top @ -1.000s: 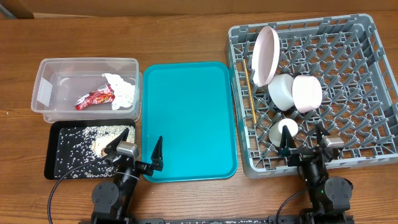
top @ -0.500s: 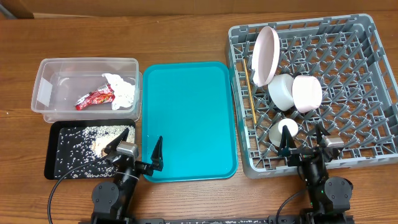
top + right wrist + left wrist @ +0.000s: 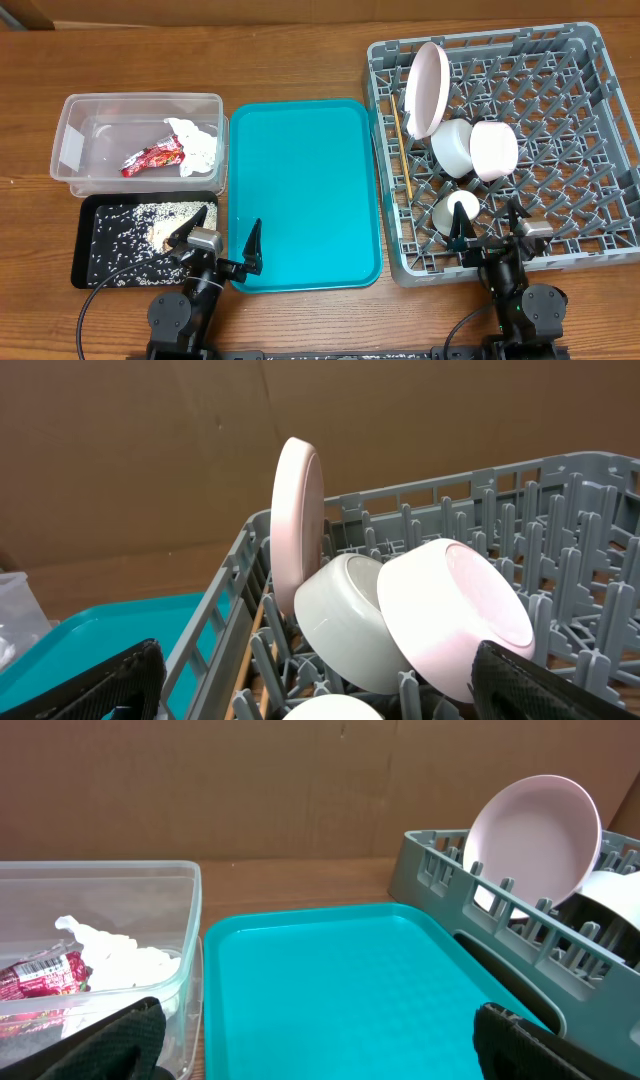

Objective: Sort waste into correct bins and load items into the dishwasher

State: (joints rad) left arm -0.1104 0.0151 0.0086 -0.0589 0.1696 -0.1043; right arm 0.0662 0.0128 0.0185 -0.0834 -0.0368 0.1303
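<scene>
Judging by how things lie, the task looks to be at its closing step. Taking the bare teal serving tray (image 3: pixel 300 190) as the dial's centre on the wooden worktop (image 3: pixel 300 50), the clear plastic tub (image 3: pixel 75 110) sits at 10 o'clock. It holds the red-and-white snack wrapper (image 3: pixel 152 158) with the crumpled tissue (image 3: pixel 197 143) touching it. At 8 o'clock the black tray (image 3: pixel 85 270) carries the loose rice (image 3: pixel 135 240) and a brownish clump of scraps. The grey dish rack (image 3: pixel 590 120) fills 3 o'clock: the plate (image 3: pixel 426 88) stands on edge among the pegs, two bowls (image 3: pixel 453 146) lean tilted just beside it, the small cup (image 3: pixel 453 212) sits nearer the front, and the chopsticks (image 3: pixel 401 150) lie along the rack's left side. The left arm (image 3: pixel 185 305) is at 7 o'clock and the right arm (image 3: pixel 520 300) at 5 o'clock. In both wrist views the jaws are spread wide with nothing between them. I see no waste or dish left outside its place, so the next move seems to call for no grasp — at most a check that the leaning bowls are stable in the rack.
</scene>
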